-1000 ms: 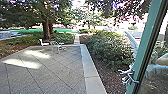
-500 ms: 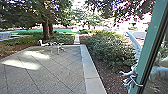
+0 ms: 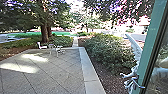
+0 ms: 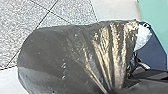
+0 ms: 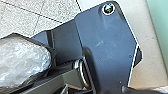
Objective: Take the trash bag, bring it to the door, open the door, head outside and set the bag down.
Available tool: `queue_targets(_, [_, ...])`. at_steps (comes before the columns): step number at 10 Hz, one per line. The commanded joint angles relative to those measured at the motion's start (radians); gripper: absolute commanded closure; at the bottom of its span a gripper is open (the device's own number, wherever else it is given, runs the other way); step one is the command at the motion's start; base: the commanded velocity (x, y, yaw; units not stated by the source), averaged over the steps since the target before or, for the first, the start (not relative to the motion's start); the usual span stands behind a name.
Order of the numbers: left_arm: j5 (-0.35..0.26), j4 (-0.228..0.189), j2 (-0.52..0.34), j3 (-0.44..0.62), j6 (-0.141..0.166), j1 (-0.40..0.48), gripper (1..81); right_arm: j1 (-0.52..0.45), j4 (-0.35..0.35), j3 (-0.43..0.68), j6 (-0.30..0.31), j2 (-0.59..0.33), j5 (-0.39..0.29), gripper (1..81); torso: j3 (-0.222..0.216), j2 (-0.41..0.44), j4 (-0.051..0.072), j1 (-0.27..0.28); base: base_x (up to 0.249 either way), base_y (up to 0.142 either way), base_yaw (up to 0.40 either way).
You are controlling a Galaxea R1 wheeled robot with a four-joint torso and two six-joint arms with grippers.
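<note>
Farther right against the grey paved yard [image 3: 57, 72], the straight green door frame [image 3: 152, 32] suggests outward progress, with the bulging black plastic trash bag [image 4: 57, 55] near in the left wrist view, either tool's grip impossible to tell.

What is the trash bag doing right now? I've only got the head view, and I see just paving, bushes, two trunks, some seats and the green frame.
Observer: The dark trash bag shows large in the left wrist view, with speckled paving behind it.
Operator: Is it smooth or bunched up?
Observer: Both: one end is rounded and fairly smooth, while toward the other the film is drawn into long, shiny folds.
Operator: Does the right wrist camera catch anything like it?
Observer: It shows crumpled, whitish material with a dark edge around it. I can't tell whether that belongs to the bag.
</note>
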State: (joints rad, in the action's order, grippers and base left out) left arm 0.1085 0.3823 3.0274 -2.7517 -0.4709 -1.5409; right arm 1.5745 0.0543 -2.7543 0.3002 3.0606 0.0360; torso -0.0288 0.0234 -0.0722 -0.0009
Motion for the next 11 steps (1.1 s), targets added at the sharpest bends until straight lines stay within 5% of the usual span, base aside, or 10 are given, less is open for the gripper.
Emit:
queue_targets(1, [-0.052,-0.005,-0.004,-0.002,-0.003,0.052,81.1,-0.053,0.007,0.002,-0.001,0.002,-0.050,1.0,0.000,0.000,0.000,0.001,0.091,0.073,0.000])
queue_targets(6, [-0.052,-0.003,-0.004,-0.002,-0.003,0.054,81.1,-0.053,0.007,0.002,-0.001,0.005,-0.050,1.0,0.000,-0.001,0.000,0.001,0.031,0.000,0.000])
queue_targets(7, [-0.052,-0.002,-0.004,-0.002,-0.003,0.052,81.1,-0.053,0.007,0.002,-0.001,0.006,-0.050,1.0,0.000,-0.001,0.087,0.001,0.000,0.000,0.000])
queue_targets(8, [-0.050,0.004,-0.005,-0.005,-0.003,0.054,81.1,-0.053,0.007,0.002,-0.001,0.006,-0.048,1.0,0.000,0.000,0.103,0.001,0.000,0.000,0.000])
queue_targets(9, [-0.050,0.007,-0.008,-0.005,-0.002,0.054,81.1,-0.053,0.007,0.002,-0.001,0.009,-0.050,1.0,0.000,0.000,0.213,0.001,0.000,0.000,0.000])
queue_targets(10, [-0.050,0.007,-0.008,-0.002,0.000,0.054,81.1,-0.055,0.007,0.002,-0.001,0.009,-0.048,1.0,0.000,0.000,0.144,0.001,0.000,0.000,0.000])
queue_targets(11, [-0.050,0.007,-0.007,-0.002,0.006,0.057,81.1,-0.055,0.007,0.004,-0.003,0.009,-0.050,1.0,0.000,0.000,0.179,0.001,0.000,0.000,0.000])
